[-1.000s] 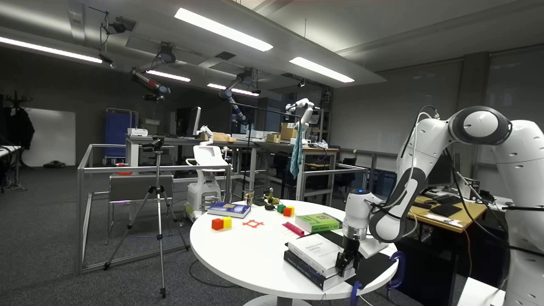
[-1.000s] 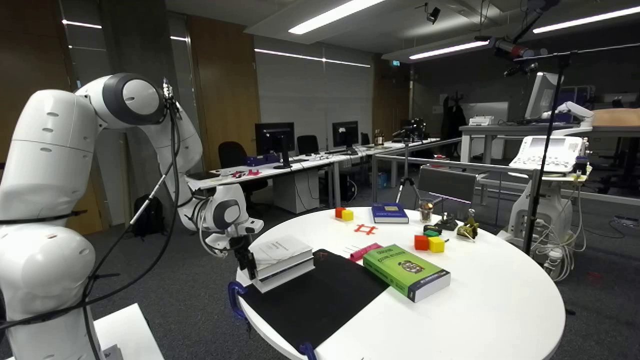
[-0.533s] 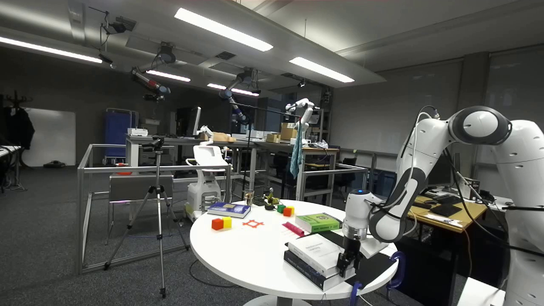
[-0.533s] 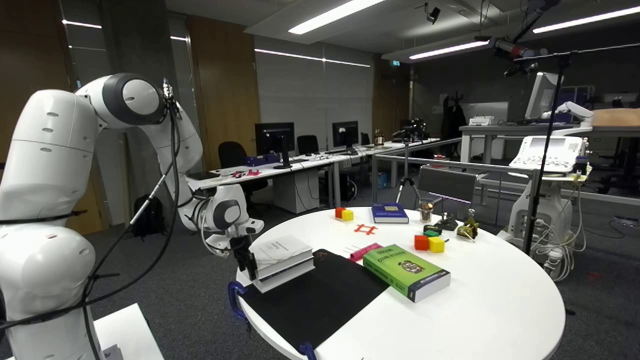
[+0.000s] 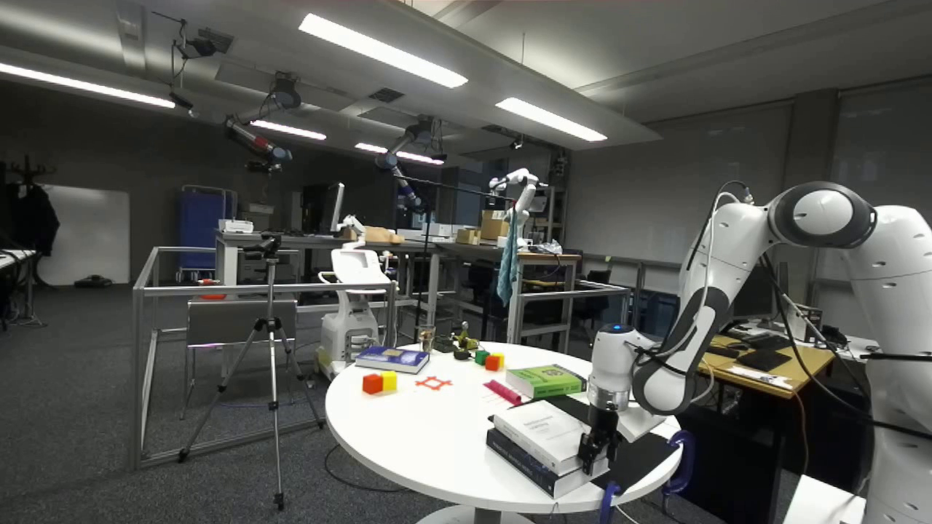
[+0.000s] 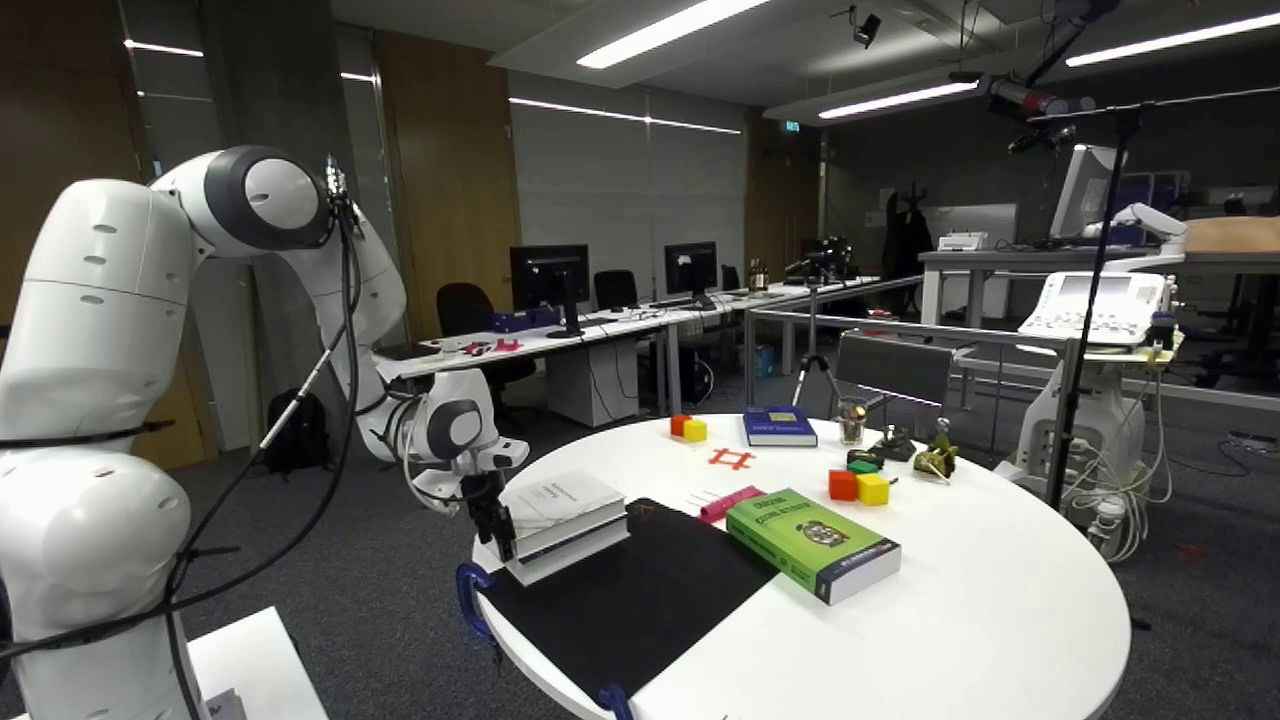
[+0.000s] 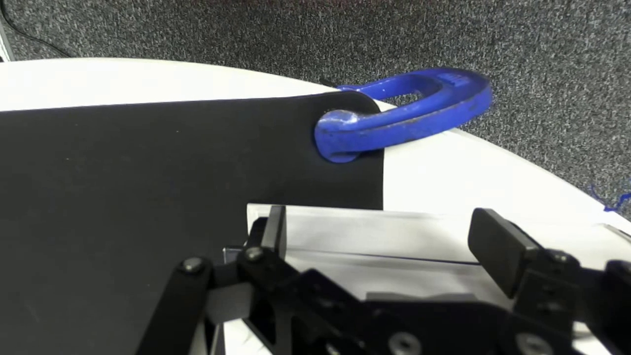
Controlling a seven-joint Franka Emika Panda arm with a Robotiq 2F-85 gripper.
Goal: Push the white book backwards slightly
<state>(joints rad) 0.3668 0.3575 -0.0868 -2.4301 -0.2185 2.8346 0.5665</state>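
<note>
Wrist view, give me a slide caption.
Open claw by the white book, with a blue clamp on the black mat.

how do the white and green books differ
The white book rests on a dark-spined book; the green book has none under it. The green book bears a round picture; the white book looks plainer. The gripper is beside the white book, away from the green book. Both lie flat, titles up.
</note>
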